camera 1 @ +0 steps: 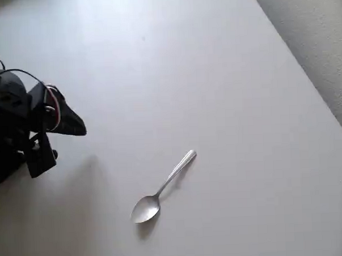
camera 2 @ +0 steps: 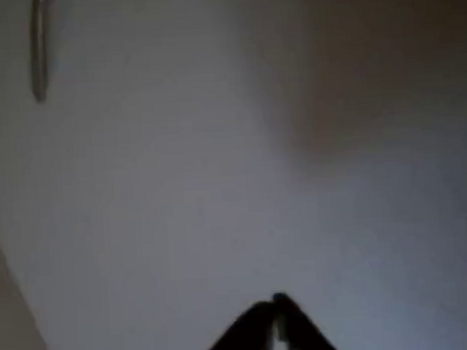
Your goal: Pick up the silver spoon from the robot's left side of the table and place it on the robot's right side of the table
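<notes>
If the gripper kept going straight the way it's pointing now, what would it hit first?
Probably just bare table. In the wrist view the gripper, fingers together, points up the middle of the frame, while the spoon sits far left of that line. Depth is hard to judge.

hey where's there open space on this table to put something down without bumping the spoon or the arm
Most of the table is bare. The widest free patch runs from the arm across the top of the overhead view to the table's right edge. Another lies between the silver spoon and that edge. Tightest is the left side, where the gripper, fingers shut, sits above and left of the spoon.
</notes>
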